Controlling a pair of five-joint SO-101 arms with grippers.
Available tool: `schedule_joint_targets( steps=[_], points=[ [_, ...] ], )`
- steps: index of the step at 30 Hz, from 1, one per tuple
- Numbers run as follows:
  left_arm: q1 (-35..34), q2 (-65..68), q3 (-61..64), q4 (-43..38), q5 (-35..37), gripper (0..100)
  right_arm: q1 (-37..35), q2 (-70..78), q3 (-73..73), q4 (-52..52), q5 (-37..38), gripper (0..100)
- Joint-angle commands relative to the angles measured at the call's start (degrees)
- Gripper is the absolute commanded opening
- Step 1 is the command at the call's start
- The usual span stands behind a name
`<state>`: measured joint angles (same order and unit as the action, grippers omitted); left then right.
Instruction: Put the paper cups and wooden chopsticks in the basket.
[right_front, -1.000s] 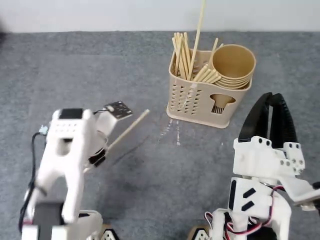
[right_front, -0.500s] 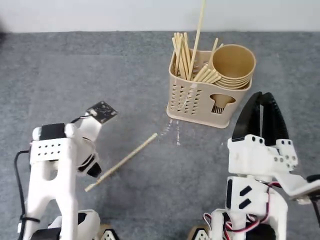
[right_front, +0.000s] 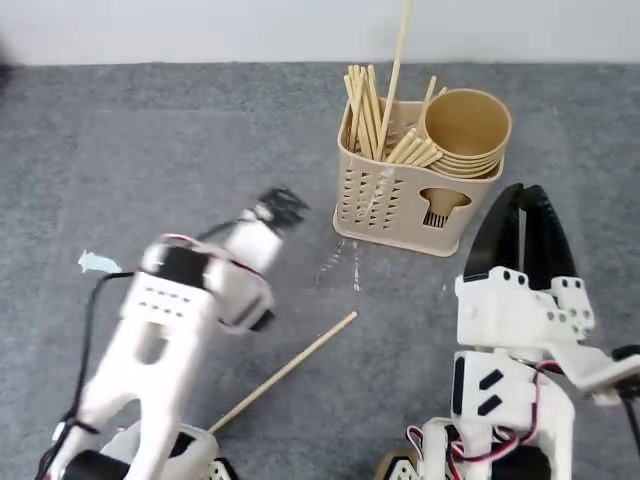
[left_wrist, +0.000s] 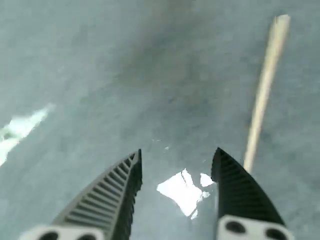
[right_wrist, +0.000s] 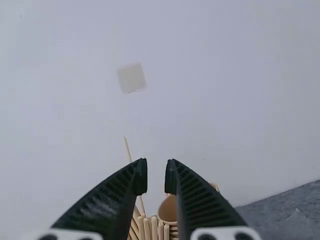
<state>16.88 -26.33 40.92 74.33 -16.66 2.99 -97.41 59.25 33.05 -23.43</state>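
Across the table, a grey mat (right_front: 150, 150). At front left, the left arm (right_front: 170, 320), bent forward over the mat; at front right, the right arm (right_front: 520, 330), reared up. Toward the back right stands the basket (right_front: 400, 215), just beyond the right arm's tip.

Over the mat, the left gripper (left_wrist: 178, 152): partly open, grasping nothing. Before the basket's near side, the right gripper (right_front: 525, 197): raised, almost clenched, only a slit between its tips, nothing held.

In the basket's right part, a stack of cups (right_front: 468, 125). In its left part, upright chopsticks (right_front: 365, 105), with one rising well above the rest.

Flat on the mat, outside the basket, one loose chopstick (right_front: 285, 370): between the two arms, slanted from near the left arm's base toward the middle. Seen from the left wrist, just beside one finger (left_wrist: 240, 185) and not between the jaws.
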Motion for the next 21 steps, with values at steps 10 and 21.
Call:
schedule_joint_targets(
  steps=[10,21],
  points=[
    [19.43,2.99,2.24,-9.23,9.49,22,-0.31,-0.22,-0.09,-0.22,-0.09,8.2],
    [19.52,27.43,-11.65,-10.37,9.67,9,-0.4,-0.22,-0.09,-0.04,-0.09,8.2]
  ],
)
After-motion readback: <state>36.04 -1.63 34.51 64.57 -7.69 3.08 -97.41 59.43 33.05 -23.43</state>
